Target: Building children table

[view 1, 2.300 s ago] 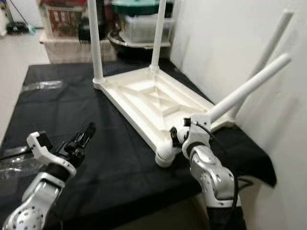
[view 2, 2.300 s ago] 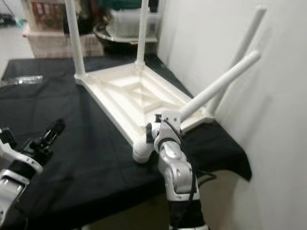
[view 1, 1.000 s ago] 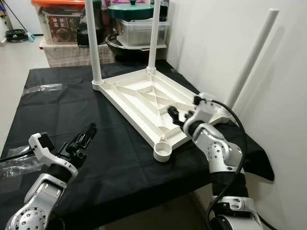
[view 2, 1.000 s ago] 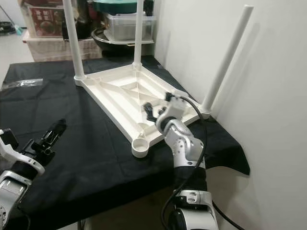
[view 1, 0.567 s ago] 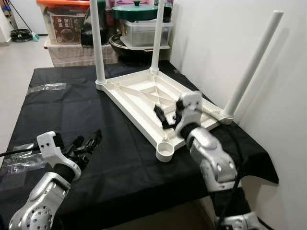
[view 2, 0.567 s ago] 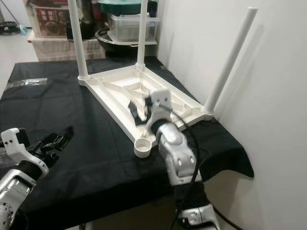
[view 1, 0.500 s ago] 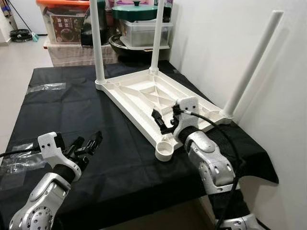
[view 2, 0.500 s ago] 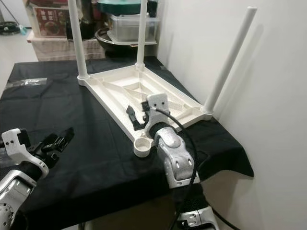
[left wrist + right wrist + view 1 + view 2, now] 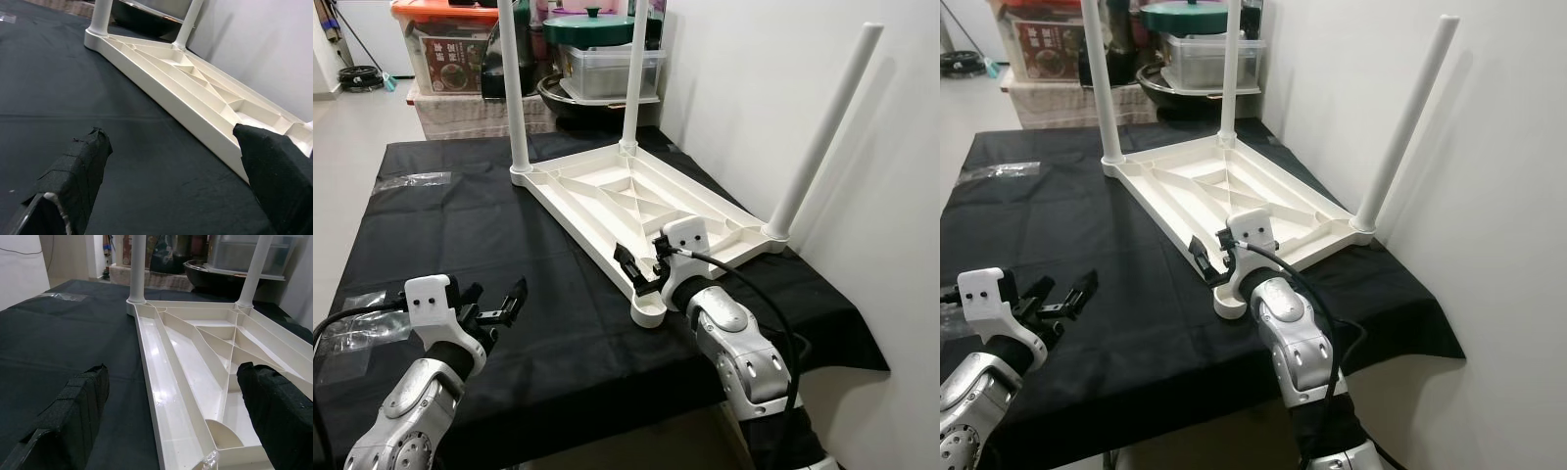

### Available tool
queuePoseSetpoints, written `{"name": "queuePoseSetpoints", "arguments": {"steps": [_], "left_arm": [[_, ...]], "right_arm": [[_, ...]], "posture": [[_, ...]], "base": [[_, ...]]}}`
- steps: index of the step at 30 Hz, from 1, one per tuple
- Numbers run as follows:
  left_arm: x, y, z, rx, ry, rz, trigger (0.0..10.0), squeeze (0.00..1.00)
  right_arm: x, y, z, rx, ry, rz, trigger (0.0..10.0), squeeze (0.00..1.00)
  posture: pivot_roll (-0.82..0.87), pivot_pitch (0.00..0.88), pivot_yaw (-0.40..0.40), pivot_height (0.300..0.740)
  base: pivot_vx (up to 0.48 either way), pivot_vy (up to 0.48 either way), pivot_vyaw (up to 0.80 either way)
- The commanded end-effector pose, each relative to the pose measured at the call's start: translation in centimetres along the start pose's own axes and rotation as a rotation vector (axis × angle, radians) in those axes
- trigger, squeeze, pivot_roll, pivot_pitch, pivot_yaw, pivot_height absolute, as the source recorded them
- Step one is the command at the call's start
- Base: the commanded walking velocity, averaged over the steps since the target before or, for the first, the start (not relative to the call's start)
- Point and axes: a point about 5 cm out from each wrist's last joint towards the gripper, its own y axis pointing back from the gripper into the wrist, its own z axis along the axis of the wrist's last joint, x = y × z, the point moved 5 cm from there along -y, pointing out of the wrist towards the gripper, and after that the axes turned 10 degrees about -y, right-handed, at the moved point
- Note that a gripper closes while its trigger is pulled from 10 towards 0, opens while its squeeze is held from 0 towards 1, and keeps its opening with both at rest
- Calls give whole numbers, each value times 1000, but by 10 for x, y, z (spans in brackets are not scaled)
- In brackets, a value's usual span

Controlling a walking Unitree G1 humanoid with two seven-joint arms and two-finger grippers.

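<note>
A white children's table top (image 9: 636,201) lies upside down on the black-clothed table (image 9: 460,225). Three white legs stand in its corners: far left (image 9: 514,88), far right (image 9: 633,78), and one by the wall (image 9: 822,132). The near corner socket (image 9: 648,311) is empty. My right gripper (image 9: 639,269) hovers open just above that near corner, holding nothing; in the right wrist view its fingers (image 9: 78,401) frame the ribbed underside (image 9: 195,357). My left gripper (image 9: 494,302) is open above bare cloth, left of the table top (image 9: 195,83).
A white wall (image 9: 773,78) runs close along the right side. Behind the table are storage boxes (image 9: 450,49) and a lidded pot (image 9: 602,24). Clear plastic bags lie on the cloth at the left (image 9: 411,180) and near left (image 9: 352,318).
The right gripper let go of the tilted leg, which is now out of view, then swung left to the near corner. The left gripper's fingers have spread.
</note>
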Motion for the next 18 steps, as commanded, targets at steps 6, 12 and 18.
{"name": "queuePoseSetpoints", "arguments": {"steps": [6,12,18], "left_arm": [[-5,0,-5,2,-33,8,10000,0],[-6,0,-7,3,-41,10,10000,0],[-6,-2,-9,4,-46,13,10000,0]], "right_arm": [[-7,2,-1,-9,14,-36,10000,0],[-7,2,-2,-10,13,-44,10000,0],[-12,5,-2,-13,15,-62,10000,0]], "posture": [[33,0,-59,740],[29,0,-56,740],[20,0,-52,740]], "base": [[0,0,0],[0,0,0],[0,0,0]]}}
